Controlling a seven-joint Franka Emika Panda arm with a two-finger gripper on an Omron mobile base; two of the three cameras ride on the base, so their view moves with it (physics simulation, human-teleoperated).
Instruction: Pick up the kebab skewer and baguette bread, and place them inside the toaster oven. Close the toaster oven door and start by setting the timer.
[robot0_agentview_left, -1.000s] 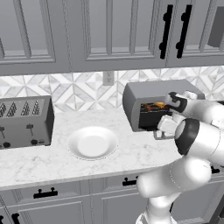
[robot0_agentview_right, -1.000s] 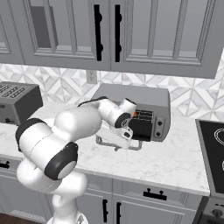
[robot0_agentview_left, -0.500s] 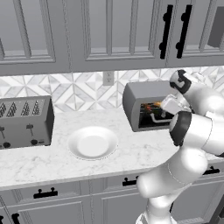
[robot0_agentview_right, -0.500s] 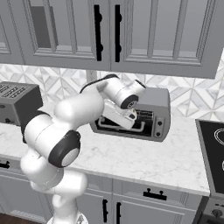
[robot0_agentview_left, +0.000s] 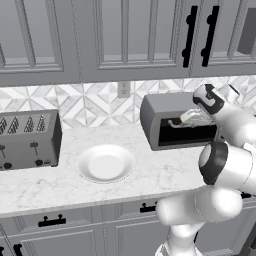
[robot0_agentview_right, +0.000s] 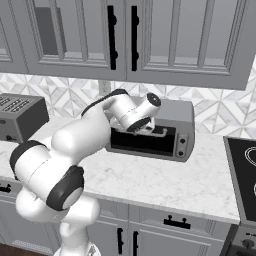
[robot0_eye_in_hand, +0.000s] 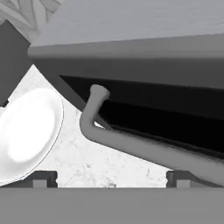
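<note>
We see the gripper with fingers spread wide and empty, just before the toaster oven door handle. The toaster oven sits at the counter's back edge, right of the white plate.

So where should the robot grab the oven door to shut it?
Grab the door's handle, the long silver bar standing off the glass. Come from the front with the open gripper straddling the bar; the gap behind it leaves room for a finger.
</note>
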